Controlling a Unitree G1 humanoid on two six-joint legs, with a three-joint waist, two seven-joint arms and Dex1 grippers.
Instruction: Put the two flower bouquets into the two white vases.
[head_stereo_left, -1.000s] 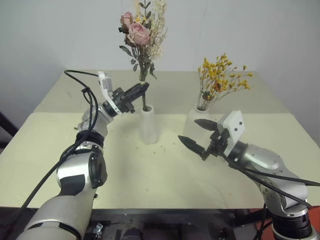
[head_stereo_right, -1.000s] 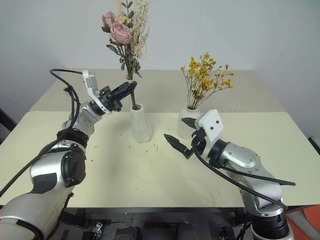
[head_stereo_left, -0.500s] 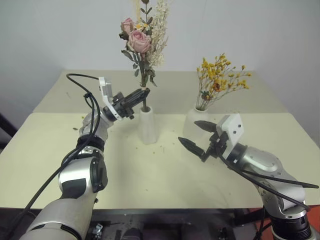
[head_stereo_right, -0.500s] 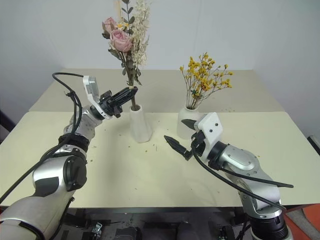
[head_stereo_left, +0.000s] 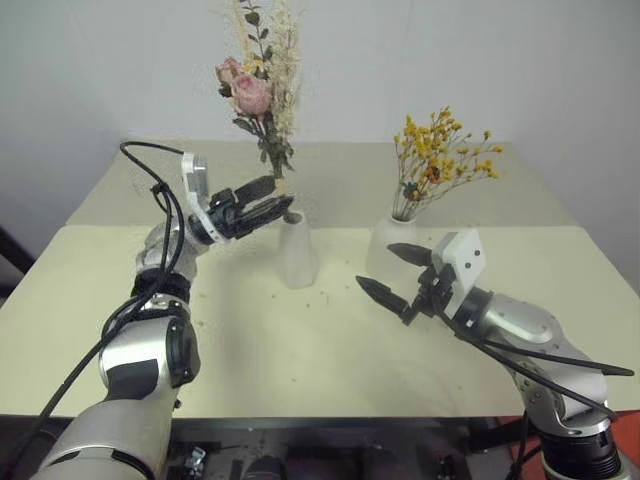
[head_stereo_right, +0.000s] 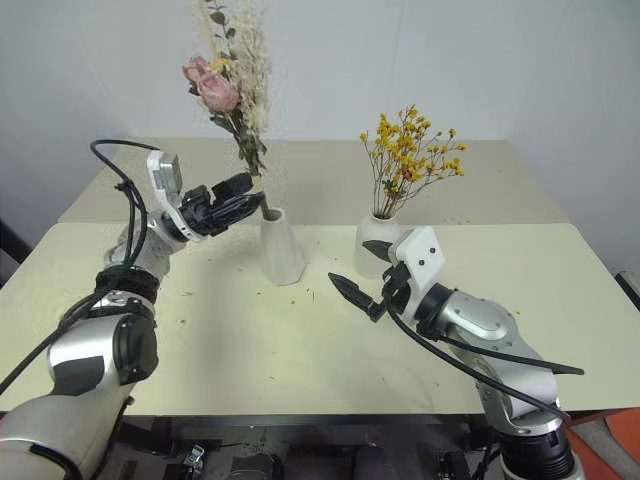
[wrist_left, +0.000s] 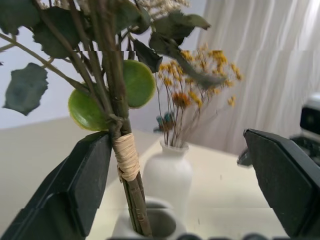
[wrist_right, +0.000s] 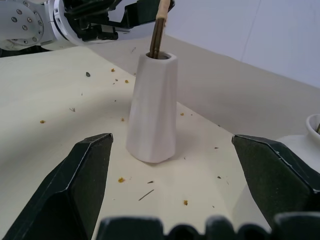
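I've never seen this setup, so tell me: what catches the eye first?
The tall pink rose bouquet leans from the slim cone vase mid-table, the open left pincer beside its stems. To its right, the yellow spray sits in the rounded vase, behind the open right pincer.

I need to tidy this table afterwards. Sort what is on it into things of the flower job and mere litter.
Belonging to the job:
- rose bouquet, its stems in the slim cone vase
- yellow spray, standing in the rounded vase

Just lying about:
- dried crumbs scattered over the table around the vases
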